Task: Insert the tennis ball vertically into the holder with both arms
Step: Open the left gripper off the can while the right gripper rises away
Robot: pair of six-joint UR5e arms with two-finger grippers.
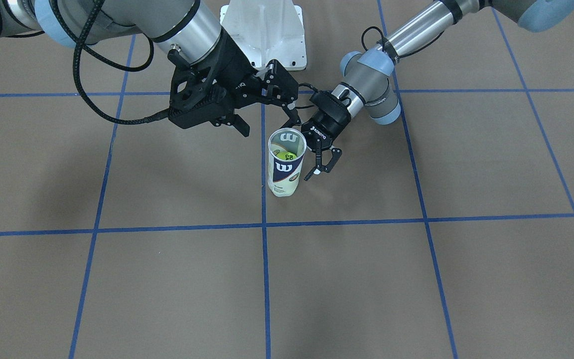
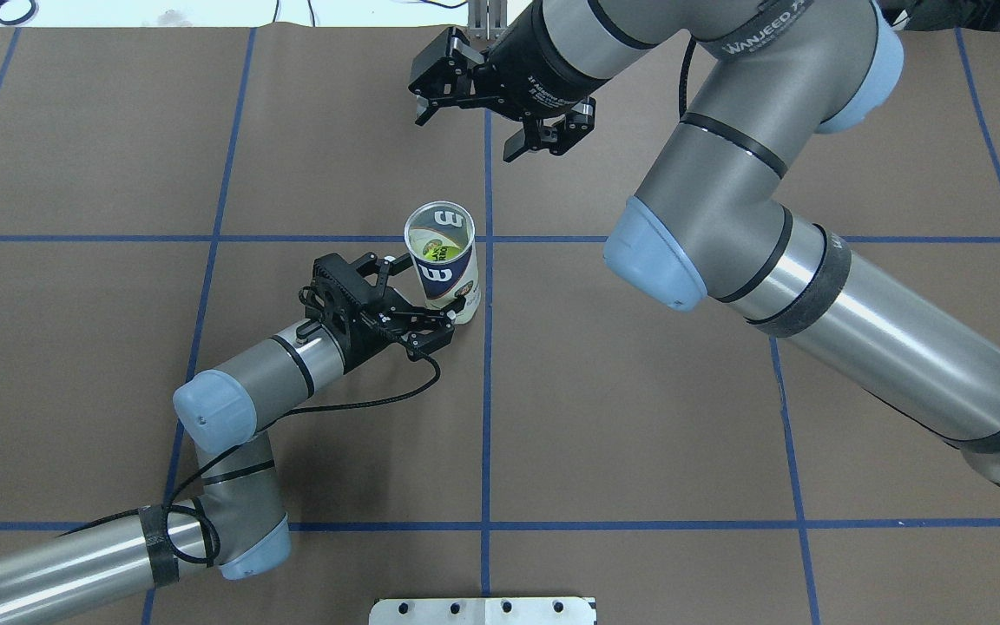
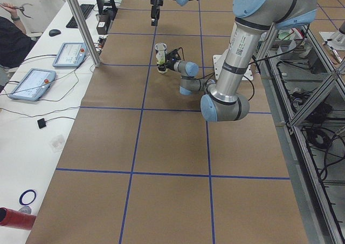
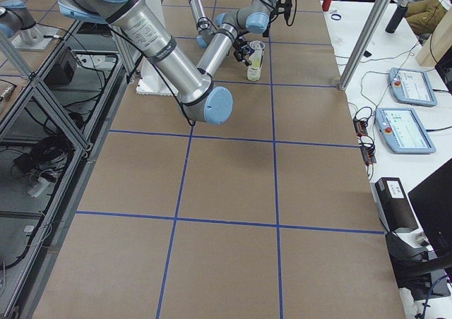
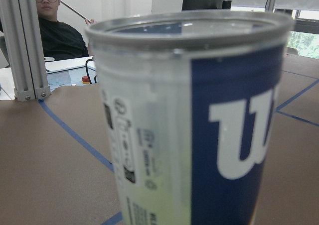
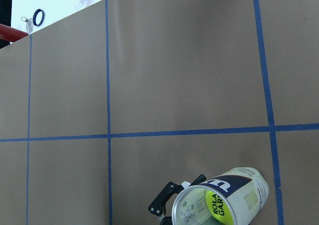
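Observation:
The holder (image 2: 442, 276), a clear can with a navy label and white "W", stands upright near the table's middle. It also shows in the front view (image 1: 285, 172) and fills the left wrist view (image 5: 199, 125). A yellow-green tennis ball (image 2: 440, 252) lies inside it, seen through the open top in the right wrist view (image 6: 219, 208). My left gripper (image 2: 420, 291) is low beside the can's lower part, jaws open, fingertips close to its wall. My right gripper (image 2: 465, 137) is open and empty, raised beyond the can, and also shows in the front view (image 1: 268, 124).
The white pedestal base (image 1: 262, 30) stands at the robot's side of the table. Blue tape lines (image 1: 264, 279) cross the brown table cover. Tablets (image 3: 31, 83) and an operator (image 5: 50, 23) are off the table's left end; a metal post (image 5: 25, 41) stands there.

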